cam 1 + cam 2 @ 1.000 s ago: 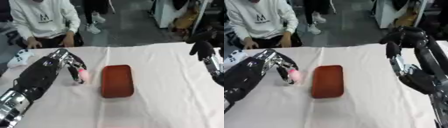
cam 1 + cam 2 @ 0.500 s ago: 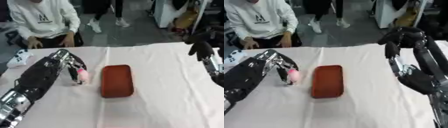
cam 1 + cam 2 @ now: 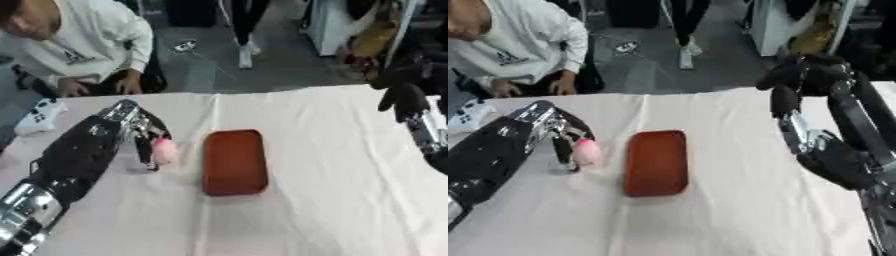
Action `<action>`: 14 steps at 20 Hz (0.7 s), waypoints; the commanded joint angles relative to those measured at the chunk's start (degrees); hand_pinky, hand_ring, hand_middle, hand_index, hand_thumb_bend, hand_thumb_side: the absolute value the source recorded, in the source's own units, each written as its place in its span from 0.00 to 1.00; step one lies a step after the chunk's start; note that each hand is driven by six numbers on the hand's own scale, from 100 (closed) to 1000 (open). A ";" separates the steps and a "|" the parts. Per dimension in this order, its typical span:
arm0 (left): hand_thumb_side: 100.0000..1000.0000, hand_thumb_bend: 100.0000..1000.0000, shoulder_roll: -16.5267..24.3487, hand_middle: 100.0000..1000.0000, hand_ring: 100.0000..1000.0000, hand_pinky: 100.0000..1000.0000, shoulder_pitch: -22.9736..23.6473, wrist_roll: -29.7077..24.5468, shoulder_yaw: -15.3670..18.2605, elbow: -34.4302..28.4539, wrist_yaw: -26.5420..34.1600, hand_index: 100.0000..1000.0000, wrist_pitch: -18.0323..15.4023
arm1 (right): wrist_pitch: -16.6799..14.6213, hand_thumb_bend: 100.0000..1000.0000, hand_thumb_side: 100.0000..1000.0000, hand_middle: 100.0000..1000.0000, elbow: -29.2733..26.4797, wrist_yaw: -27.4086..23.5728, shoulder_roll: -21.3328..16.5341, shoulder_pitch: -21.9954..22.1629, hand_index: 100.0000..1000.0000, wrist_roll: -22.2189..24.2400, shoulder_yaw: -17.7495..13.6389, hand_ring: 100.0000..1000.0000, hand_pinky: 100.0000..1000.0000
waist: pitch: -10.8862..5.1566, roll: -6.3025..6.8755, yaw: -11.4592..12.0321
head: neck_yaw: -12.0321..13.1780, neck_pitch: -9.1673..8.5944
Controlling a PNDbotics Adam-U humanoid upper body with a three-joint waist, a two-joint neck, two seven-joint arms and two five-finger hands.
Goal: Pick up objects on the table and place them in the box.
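Pink, small, rounded soft-looking object (image 3: 164, 151) sits at the fingers of the left hand (image 3: 131, 131), at about 9 o'clock of the box. Whether it is touching the cloth or just lifted off, cannot tell. Step in hand, as I judge it: the pick of the pink object, grasp made or still to be closed, cannot tell which, placement not yet done.

Reddish-brown shallow rectangular box with rounded corners (image 3: 234, 161) lies near the middle of the white-cloth-covered bench (image 3: 332, 200), long side running 12 to 6 o'clock, nothing visible inside. Pink object is just beside its left edge, apart from it.

Next move likely calls for a grasp and a lift, if not already made, and a short carry toward 3 o'clock over the box rim, then release above the tray floor.

Right hand (image 3: 798, 82) is raised at 2 o'clock of the box, well apart from it, fingers curled and hanging down, holding nothing.

Pink object looks smooth, egg-like, pale at the edges; details too blurred to tell more.
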 commanded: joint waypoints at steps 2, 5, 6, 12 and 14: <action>0.47 0.07 1.26 0.54 0.27 0.00 -0.47 -10.00 0.37 -3.14 2.92 0.73 -7.39 | -0.23 0.00 0.72 0.53 -0.65 0.20 0.15 -0.98 0.62 -0.14 -0.18 0.37 0.17 | -0.51 -0.13 -0.02 | 0.66 -0.51; 0.56 0.00 1.45 0.40 0.06 0.00 0.01 -10.00 -0.17 -4.46 4.89 0.63 -5.04 | -0.35 0.00 0.72 0.53 -0.65 0.21 0.17 -1.01 0.62 -0.31 -0.19 0.37 0.17 | -0.50 -0.12 -0.06 | 0.82 -0.38; 0.61 0.00 1.48 0.32 0.00 0.00 0.18 -9.95 -0.26 -4.75 5.50 0.57 -4.41 | -0.39 0.00 0.72 0.52 -0.65 0.22 0.18 -1.02 0.62 -0.38 -0.21 0.37 0.17 | -0.50 -0.11 -0.07 | 0.90 -0.29; 0.61 0.00 1.75 0.10 0.00 0.00 0.94 -9.77 -1.24 -5.55 7.99 0.42 -2.13 | -0.63 0.00 0.72 0.52 -0.63 0.18 0.15 -1.03 0.62 -0.80 -0.25 0.37 0.16 | -0.50 -0.10 -0.09 | 0.98 -0.26; 0.60 0.00 1.85 0.07 0.00 0.00 1.03 -9.94 -1.58 -5.90 7.58 0.40 -2.36 | -0.67 0.00 0.72 0.52 -0.61 0.18 0.14 -1.03 0.62 -0.85 -0.24 0.37 0.16 | -0.50 -0.10 -0.07 | 1.07 -0.21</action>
